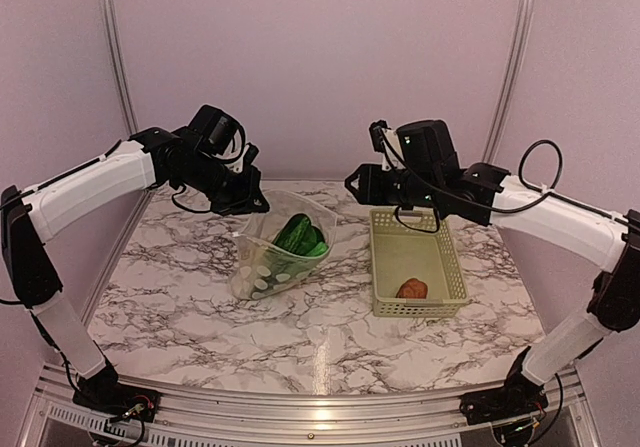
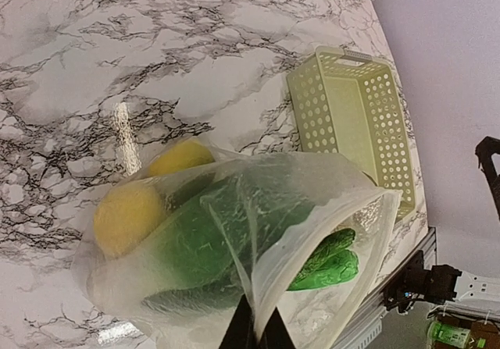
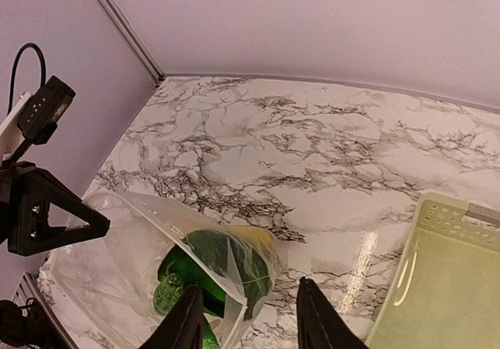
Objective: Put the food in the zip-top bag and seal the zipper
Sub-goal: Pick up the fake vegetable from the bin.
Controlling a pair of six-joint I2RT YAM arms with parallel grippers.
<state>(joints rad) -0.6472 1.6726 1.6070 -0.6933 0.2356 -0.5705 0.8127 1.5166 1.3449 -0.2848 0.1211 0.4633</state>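
Observation:
The clear zip-top bag (image 1: pixel 280 250) stands on the marble table with its mouth held up and open. Green produce (image 1: pixel 300 235) and yellow pieces (image 2: pixel 129 216) lie inside it. My left gripper (image 1: pixel 250 202) is shut on the bag's upper rim; in the left wrist view the fingers (image 2: pixel 256 329) pinch the plastic edge. My right gripper (image 1: pixel 362 181) is open and empty, raised between the bag and the basket; in the right wrist view its fingertips (image 3: pixel 187 318) frame the bag's right edge (image 3: pixel 234 275). A brown round item (image 1: pixel 412 288) lies in the pale green basket (image 1: pixel 452 257).
The basket (image 2: pixel 383 122) stands right of the bag. Purple walls with metal corner posts close the back and sides. The table's front edge runs along a metal rail near the arm bases.

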